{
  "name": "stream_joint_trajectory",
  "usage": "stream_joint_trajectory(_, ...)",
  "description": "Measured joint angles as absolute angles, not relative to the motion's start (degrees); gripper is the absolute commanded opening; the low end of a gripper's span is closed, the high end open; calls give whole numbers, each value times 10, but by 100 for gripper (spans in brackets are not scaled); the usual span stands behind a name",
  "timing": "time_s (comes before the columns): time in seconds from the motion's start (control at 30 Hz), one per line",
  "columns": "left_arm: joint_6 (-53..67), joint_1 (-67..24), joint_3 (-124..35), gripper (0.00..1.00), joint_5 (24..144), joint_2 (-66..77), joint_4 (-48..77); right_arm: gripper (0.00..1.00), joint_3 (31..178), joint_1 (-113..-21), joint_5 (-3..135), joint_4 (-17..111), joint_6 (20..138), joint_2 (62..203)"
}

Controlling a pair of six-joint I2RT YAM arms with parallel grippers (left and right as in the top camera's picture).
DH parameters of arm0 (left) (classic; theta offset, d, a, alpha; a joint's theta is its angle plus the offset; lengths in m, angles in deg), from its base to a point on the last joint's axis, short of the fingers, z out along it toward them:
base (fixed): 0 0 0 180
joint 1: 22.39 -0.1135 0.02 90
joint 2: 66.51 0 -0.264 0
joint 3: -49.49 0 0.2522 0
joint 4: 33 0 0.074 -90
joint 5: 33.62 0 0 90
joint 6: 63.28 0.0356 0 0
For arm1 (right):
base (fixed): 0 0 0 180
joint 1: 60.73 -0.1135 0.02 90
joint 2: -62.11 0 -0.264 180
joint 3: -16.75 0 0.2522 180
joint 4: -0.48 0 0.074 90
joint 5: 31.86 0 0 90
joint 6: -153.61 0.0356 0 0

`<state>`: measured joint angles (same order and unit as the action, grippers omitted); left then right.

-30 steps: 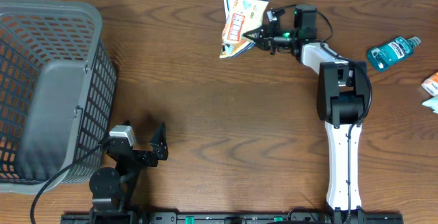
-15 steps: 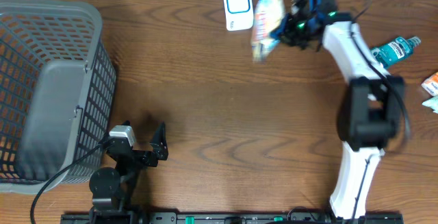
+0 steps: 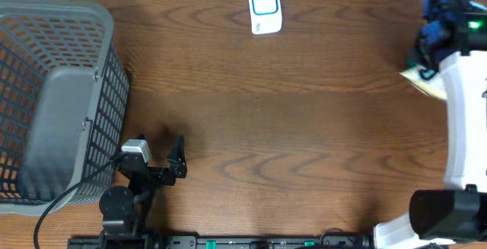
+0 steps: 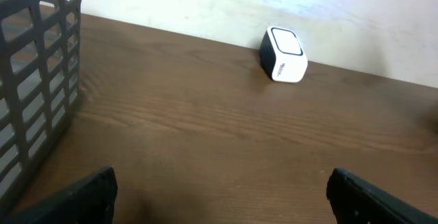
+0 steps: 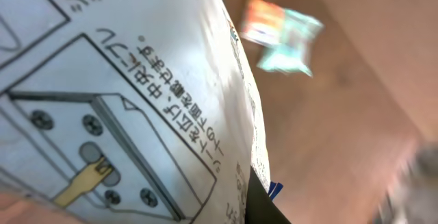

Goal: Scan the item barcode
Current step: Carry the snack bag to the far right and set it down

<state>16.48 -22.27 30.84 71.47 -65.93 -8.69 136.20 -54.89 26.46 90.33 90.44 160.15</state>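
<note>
packet (image 5: 137, 80) clenched in the right end effector (image 3: 424, 60) at the right edge of the desk (image 3: 289, 127), left end effector (image 4: 220, 195) released

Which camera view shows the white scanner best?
The left wrist view: the scanner stands unobstructed, its face and dark side both visible. The overhead view shows it only from above; the right wrist view shows only a packet.

Reckoning from the centre of the table (image 3: 289, 127), I record: the basket (image 3: 53, 104) at nine o'clock, on the left edge. The scanner (image 3: 265, 7) at twelve, by the far edge. My left gripper (image 3: 172, 162) at seven, near the basket's near corner. The packet (image 3: 423, 82) at two, under my right gripper (image 3: 426, 60), well apart from the scanner.
</note>
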Motion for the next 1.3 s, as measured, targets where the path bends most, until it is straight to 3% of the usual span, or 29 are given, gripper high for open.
stream_joint_trajectory(0.27, 165, -223, 308, 98, 715, -659, -87, 1, 1185, -467, 258, 747, 965, 1625)
stream_joint_trajectory(0.6, 165, -223, 308, 98, 715, -659, -87, 2, 989, -428, 276, 500, 942, 1635)
stream_joint_trajectory(0.7, 165, -223, 308, 98, 715, -659, -87, 30, 984, -406, 277, 491, 923, 1635)
stream_joint_trajectory(0.83, 165, -223, 308, 98, 715, -659, -87, 92, 998, -384, 279, 524, 896, 1635)
stream_joint_trajectory(0.87, 165, -223, 308, 98, 715, -659, -87, 99, 1005, -382, 288, 535, 891, 1633)
stream_joint_trajectory(1.03, 165, -223, 308, 98, 715, -659, -87, 99, 1041, -383, 392, 552, 879, 1586)
stream_joint_trajectory(1.3, 165, -223, 308, 98, 715, -659, -87, 99, 1065, -403, 601, 531, 837, 1389)
